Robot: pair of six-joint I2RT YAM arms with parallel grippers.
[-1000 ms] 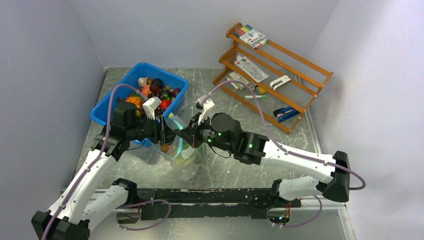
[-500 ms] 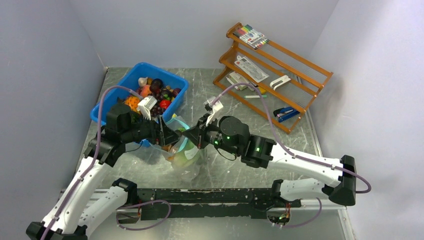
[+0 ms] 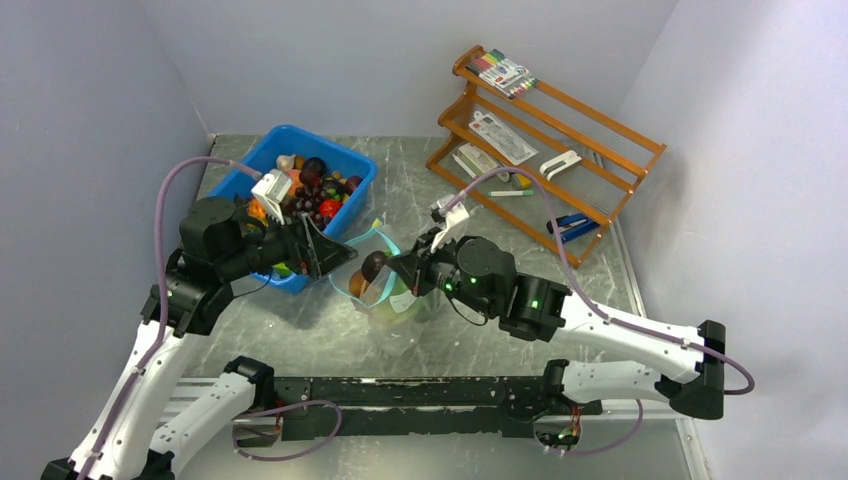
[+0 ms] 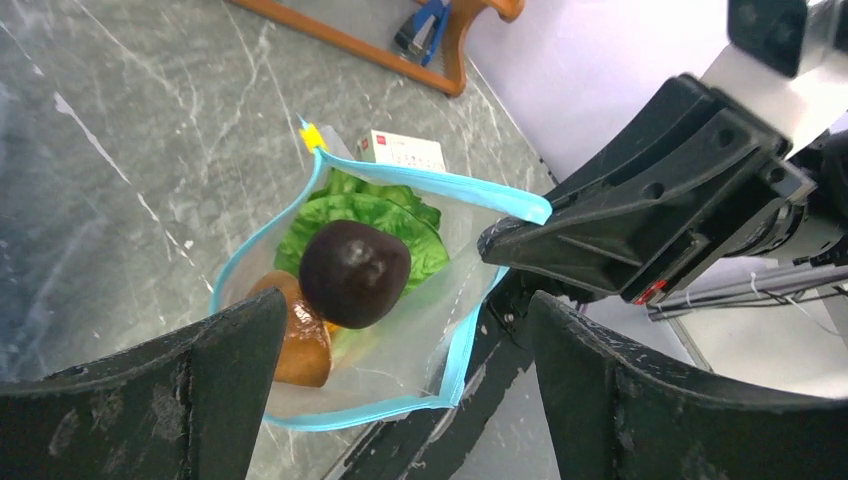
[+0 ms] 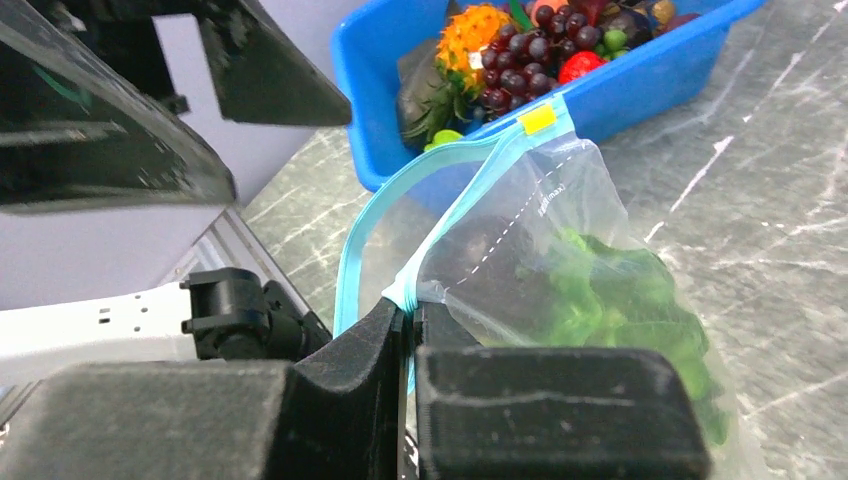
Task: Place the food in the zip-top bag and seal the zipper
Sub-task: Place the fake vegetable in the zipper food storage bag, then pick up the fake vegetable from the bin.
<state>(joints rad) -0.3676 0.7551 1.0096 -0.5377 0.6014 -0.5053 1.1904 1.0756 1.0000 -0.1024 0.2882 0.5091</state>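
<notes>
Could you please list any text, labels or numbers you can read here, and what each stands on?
Clear crinkly plastic zip-top bag: faint print beside its dotted line, too blurred to read.
White rectangular label on the bag: tiny print, unreadable.
Nothing else is legible.

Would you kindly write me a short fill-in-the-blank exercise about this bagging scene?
The right gripper has its jaws ____ on the zipper. The left gripper has its jaws ____, facing the zip-top bag. Behind the dark avocado, the bag holds green ____. More food fills the ____ bin.
Missing words: shut, open, lettuce, blue.
</notes>
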